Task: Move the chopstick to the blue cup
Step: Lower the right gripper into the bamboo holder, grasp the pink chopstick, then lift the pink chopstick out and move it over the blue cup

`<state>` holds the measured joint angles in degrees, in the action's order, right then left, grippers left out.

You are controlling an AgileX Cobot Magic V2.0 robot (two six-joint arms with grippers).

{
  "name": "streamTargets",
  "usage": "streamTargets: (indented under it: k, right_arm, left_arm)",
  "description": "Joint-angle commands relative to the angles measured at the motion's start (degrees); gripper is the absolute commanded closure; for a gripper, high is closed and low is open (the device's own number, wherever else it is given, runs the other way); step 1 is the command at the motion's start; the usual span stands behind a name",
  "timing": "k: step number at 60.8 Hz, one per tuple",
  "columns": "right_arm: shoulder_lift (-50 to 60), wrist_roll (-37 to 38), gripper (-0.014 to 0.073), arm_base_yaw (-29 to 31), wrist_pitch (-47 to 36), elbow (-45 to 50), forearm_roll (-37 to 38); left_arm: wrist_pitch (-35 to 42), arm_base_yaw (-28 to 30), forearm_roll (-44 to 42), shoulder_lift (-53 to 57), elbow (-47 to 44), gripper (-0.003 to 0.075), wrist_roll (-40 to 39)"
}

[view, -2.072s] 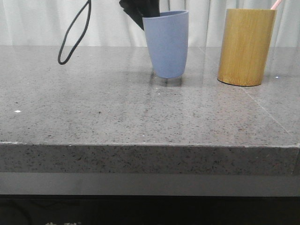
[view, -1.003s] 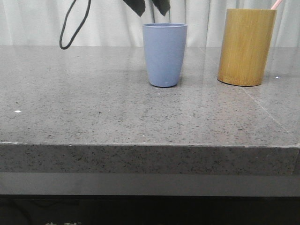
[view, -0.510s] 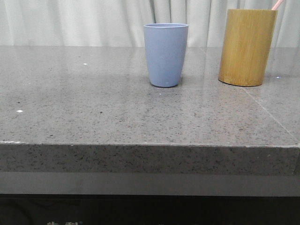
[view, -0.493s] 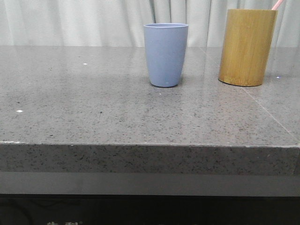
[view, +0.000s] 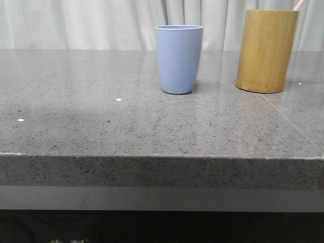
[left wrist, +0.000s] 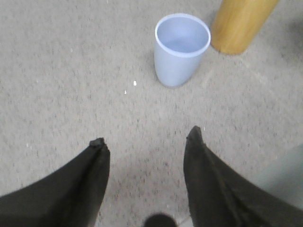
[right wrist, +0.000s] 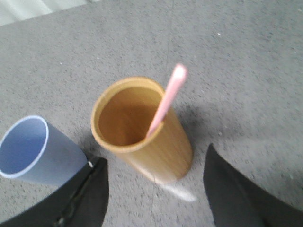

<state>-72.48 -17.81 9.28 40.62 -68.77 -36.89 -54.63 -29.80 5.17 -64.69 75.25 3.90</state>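
The chopstick [right wrist: 166, 100] stood in the tall tan cup [right wrist: 142, 130], right of the empty blue cup [view: 178, 58] on the desk [view: 101, 121]. Both tools, right tool [right wrist: 154, 170] and left tool [left wrist: 147, 142], were spread apart, holding nothing. A crooked pinch might tip the tan cup, and the thin stick could slip.

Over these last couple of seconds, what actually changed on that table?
The blue cup went from tilted, with a dark end effector at its rim, to standing upright on the table. That end effector let go, rose and left the front view. The bamboo holder and the pink chopstick in it stayed put.
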Motion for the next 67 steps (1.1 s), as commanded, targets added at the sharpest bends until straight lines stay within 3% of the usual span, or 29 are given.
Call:
streamTargets:
  k: [1, 20, 45, 58, 67]
  right_arm:
    - [-2.03, -1.62, 0.0139, 0.48, -2.43, -4.84, -3.53]
    - [-13.38, -1.62, 0.0197, 0.42, -0.61, -14.63, -5.69]
    - [-14.56, -1.69, 0.0607, 0.42, 0.8, -15.65, -5.69]
    - [-14.49, -4.13, 0.0703, 0.42, 2.32, -17.54, -5.59]
    - [-14.45, -4.41, 0.0706, 0.42, 4.6, -22.24, -3.65]
  left_arm:
    - [5.08, 0.09, 1.06, 4.23, -3.0, 0.0353, 0.12]
    - [5.41, 0.09, 1.06, 6.43, -5.31, 0.0353, 0.12]
    - [5.75, 0.09, 1.06, 6.43, -5.31, 0.0353, 0.12]
    - [5.75, 0.09, 1.06, 6.43, -5.31, 0.0353, 0.12]
    - [5.75, 0.09, 1.06, 6.43, -5.31, 0.0353, 0.12]
